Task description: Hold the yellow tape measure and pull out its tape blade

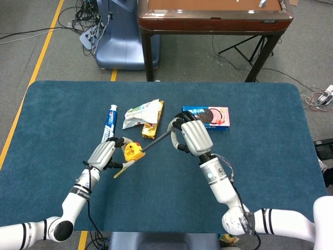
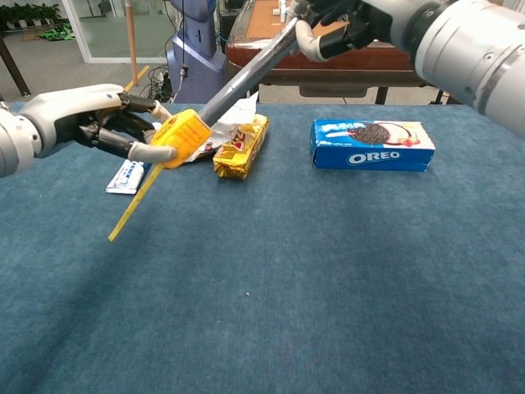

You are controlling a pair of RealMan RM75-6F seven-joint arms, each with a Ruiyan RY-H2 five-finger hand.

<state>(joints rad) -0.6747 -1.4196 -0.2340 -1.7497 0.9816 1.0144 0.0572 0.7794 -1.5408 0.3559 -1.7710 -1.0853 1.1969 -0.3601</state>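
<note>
The yellow tape measure [image 1: 133, 152] is held above the blue table by my left hand [image 1: 103, 154], whose fingers wrap its left side; the chest view shows the same case [image 2: 181, 139] and left hand [image 2: 89, 123]. A dark tape blade [image 1: 158, 140] runs taut from the case up and right to my right hand [image 1: 191, 137], which pinches its end. In the chest view the blade [image 2: 245, 78] rises to the right hand [image 2: 340, 23] at the top edge. A yellow strap [image 2: 133, 205] dangles from the case.
On the blue table [image 1: 260, 156] lie a toothpaste tube [image 1: 110, 123], a white snack bag [image 1: 141, 113], a golden snack bar [image 1: 152, 126] and an Oreo box [image 1: 207, 116]. Beyond the far edge stand a brown table [image 1: 213, 18] and a blue machine base [image 1: 122, 44].
</note>
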